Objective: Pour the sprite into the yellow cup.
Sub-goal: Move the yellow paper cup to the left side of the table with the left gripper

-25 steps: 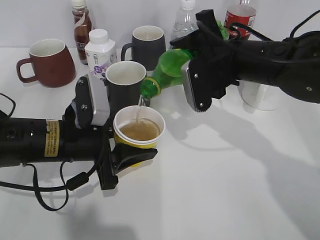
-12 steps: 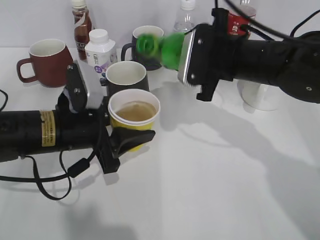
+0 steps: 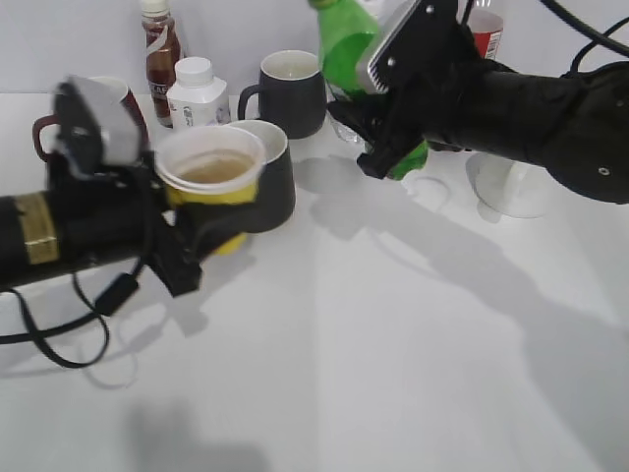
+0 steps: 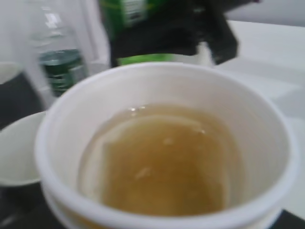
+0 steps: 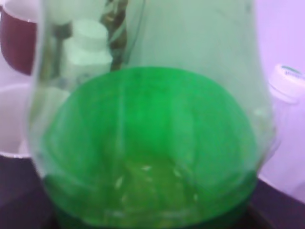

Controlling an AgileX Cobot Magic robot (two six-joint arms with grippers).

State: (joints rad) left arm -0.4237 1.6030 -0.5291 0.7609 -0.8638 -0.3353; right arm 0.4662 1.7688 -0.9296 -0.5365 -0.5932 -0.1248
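White tabletop (image 3: pixel 413 374) lies bare ahead; left fingers (image 3: pixel 211 231) pinch the yellow cup (image 3: pixel 209 177), right fingers (image 3: pixel 378 138) pinch the sprite (image 3: pixel 346 44)

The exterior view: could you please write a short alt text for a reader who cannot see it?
The left gripper holds the yellow cup, partly filled with a brownish liquid, above a white table. The right gripper holds the sprite nearly upright. Behind stand two dark mugs, a dark red mug and some bottles.
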